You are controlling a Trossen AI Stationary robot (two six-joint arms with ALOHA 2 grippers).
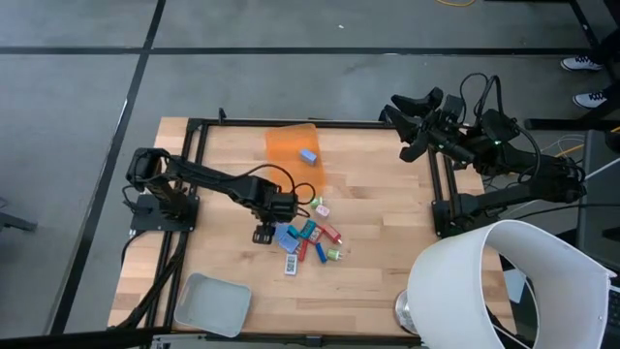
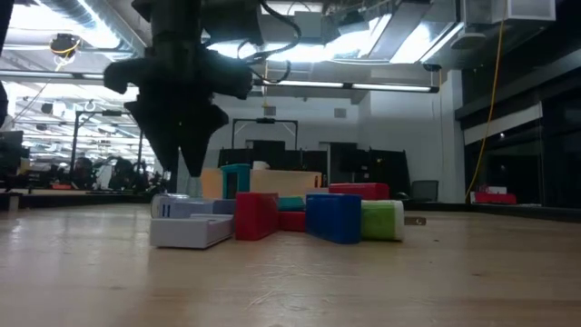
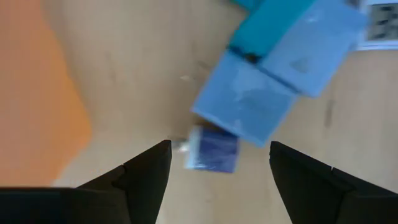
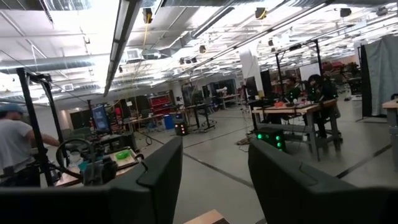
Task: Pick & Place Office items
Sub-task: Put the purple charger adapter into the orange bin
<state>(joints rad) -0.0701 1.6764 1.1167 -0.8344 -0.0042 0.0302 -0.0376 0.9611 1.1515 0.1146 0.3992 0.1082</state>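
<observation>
High view: your landmark is the translucent orange rectangular plastic bin point(image 1: 294, 147) at the far middle of the wooden table point(image 1: 387, 204). One small blue block point(image 1: 308, 155) lies inside it. Nearer you than the bin, the remaining office items point(image 1: 308, 239), small blue, red, green, teal and white pieces, lie clustered on the tabletop.

You see the left gripper point(image 1: 263, 234) on the near side of the bin, at the left edge of that cluster. In the left wrist view its fingers point(image 3: 146, 174) stand apart and grip nothing; a small dark blue piece point(image 3: 212, 149) lies on the wood between them, beside a larger pale blue flat piece point(image 3: 245, 102).

You find the right gripper point(image 1: 418, 118) to the right of the bin, raised past the table's far right corner, fingers point(image 4: 158, 171) apart around empty air.

A pale grey shallow tray point(image 1: 211, 302) sits at the near edge, well apart from the bin.
</observation>
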